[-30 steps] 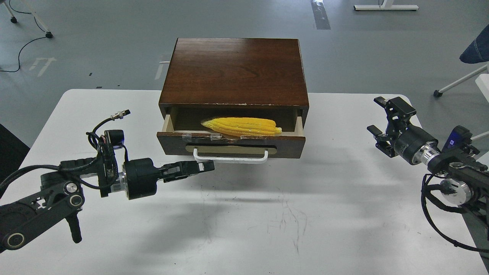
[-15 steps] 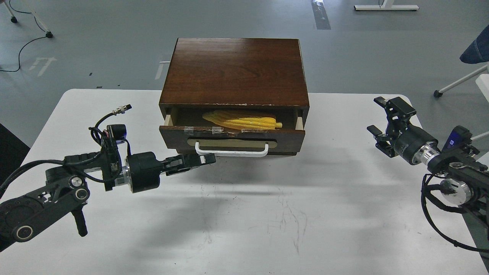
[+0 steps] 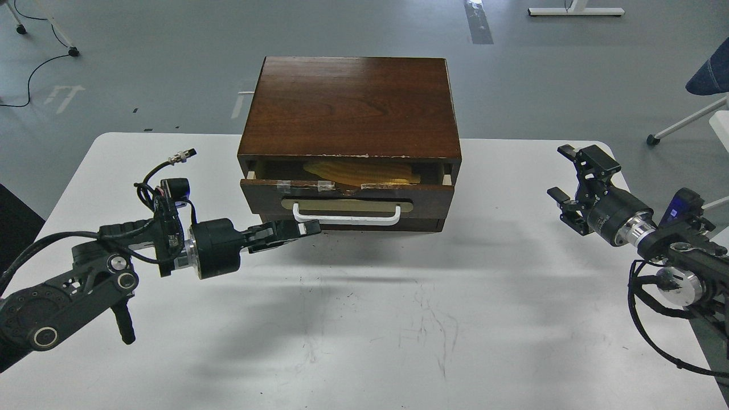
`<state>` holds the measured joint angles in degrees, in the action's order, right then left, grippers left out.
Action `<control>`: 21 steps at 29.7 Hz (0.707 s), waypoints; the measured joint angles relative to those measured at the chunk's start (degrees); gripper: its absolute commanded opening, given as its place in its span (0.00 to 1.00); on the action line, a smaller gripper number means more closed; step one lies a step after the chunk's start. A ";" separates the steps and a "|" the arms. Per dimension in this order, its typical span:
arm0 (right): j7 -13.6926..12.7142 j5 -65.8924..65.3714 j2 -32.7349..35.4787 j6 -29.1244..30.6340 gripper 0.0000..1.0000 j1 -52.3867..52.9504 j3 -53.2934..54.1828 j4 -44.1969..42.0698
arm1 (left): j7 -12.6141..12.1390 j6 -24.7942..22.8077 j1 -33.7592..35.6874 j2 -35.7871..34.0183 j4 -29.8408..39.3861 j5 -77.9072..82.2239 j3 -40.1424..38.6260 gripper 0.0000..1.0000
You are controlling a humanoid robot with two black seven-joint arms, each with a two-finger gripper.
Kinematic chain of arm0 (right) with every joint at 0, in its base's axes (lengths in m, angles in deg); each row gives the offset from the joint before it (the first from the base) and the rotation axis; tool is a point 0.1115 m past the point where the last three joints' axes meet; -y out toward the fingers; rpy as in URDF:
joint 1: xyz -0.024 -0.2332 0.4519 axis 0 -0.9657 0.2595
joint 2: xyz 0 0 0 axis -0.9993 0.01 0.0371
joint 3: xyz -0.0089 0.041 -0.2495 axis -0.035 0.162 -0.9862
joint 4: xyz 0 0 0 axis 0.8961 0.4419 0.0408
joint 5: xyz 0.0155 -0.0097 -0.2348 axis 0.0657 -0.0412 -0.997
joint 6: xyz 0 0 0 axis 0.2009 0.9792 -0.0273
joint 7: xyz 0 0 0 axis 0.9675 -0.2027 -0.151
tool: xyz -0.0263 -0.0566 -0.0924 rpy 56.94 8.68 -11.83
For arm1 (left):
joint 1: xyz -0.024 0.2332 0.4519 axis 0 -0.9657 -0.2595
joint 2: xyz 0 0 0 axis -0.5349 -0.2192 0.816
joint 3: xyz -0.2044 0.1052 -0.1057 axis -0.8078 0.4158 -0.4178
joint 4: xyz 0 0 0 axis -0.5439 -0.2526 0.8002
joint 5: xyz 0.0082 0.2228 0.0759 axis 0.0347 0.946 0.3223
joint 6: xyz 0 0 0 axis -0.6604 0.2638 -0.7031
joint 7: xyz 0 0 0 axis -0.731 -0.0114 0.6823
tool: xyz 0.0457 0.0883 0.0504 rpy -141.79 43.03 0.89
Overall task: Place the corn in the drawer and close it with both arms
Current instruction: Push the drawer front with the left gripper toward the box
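The yellow corn point(image 3: 359, 172) lies inside the drawer point(image 3: 347, 196), mostly in shadow under the cabinet's top. The drawer stands only slightly out; its dark brown front carries a white bar handle point(image 3: 345, 215). My left gripper point(image 3: 310, 229) is shut and empty, fingers pointing right, its tips at the handle's left end. My right gripper point(image 3: 566, 173) is open and empty, hovering over the table's right side, well clear of the cabinet.
The brown wooden cabinet point(image 3: 350, 105) stands at the back middle of the white table point(image 3: 398, 319). Grey floor lies beyond, with a chair point(image 3: 703, 85) at the far right and cables at the far left.
The drawer has slid inward from half open to nearly shut, the corn going into shadow. My left gripper has followed it forward. The right arm has not moved.
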<state>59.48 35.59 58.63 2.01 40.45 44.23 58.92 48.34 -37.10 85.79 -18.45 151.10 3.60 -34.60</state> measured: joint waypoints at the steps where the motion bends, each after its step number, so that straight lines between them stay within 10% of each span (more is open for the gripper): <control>1: 0.00 0.00 0.00 0.00 1.00 -0.01 0.00 0.00 | 0.00 0.02 0.10 0.06 -0.20 0.01 0.00 0.00; 21: 0.00 0.00 -0.01 -0.47 1.00 -0.18 0.17 0.00 | 0.01 -0.09 2.85 2.80 -5.14 0.02 0.09 0.00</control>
<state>59.48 35.59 58.62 1.54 40.26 44.40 58.92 48.36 -37.19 88.64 -15.65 145.96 3.63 -34.51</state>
